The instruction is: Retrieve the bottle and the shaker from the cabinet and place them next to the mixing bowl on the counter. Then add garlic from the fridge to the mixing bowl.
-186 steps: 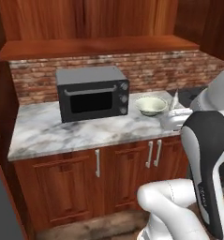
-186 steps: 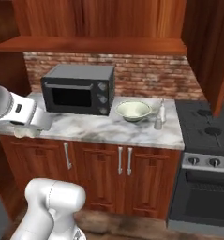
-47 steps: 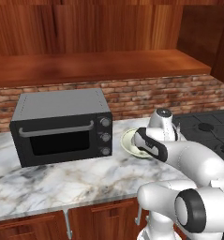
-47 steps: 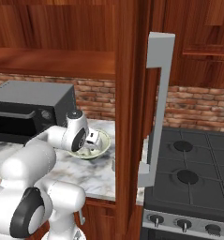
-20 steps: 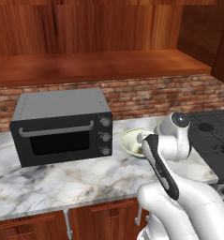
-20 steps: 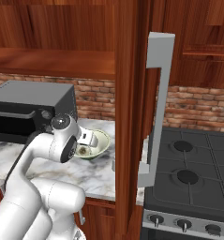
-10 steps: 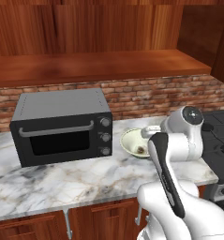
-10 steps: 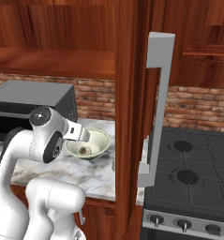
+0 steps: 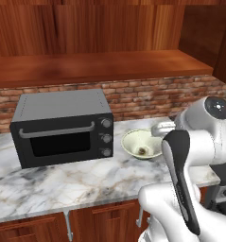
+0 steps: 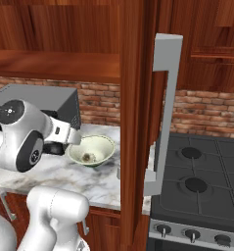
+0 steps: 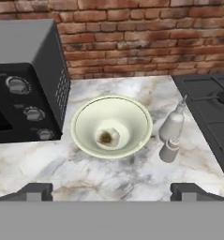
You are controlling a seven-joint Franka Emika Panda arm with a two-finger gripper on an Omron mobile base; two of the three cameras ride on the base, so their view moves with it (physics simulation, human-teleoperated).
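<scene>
Mixing bowl (image 11: 111, 126) sits on the marble counter (image 11: 108, 176) just right of the black toaster oven (image 11: 24, 82), and there's a pale lump with a brownish spot in the bottom of it, which I'd say is the garlic (image 11: 107, 136). The bottle (image 11: 172, 123) and the shaker (image 11: 169, 150) are standing right beside the bowl on its right, touching or nearly touching each other, between the bowl and the stovetop (image 11: 209, 110). So as far as I can tell everything on the list is done: both cabinet items parked next to the bowl, garlic in. Nothing obvious left except maybe backing off. The pincer (image 11: 111, 191) hangs above and in front of the bowl with its tips spread wide apart and nothing between them. Compared with a moment ago, the arm has swung up and back from the bowl, so its big white joint now sits higher and further toward the near counter edge in both base views, while the bowl, bottle and shaker haven't budged. The open cabinet door (image 10: 138, 122) also hasn't moved.
</scene>
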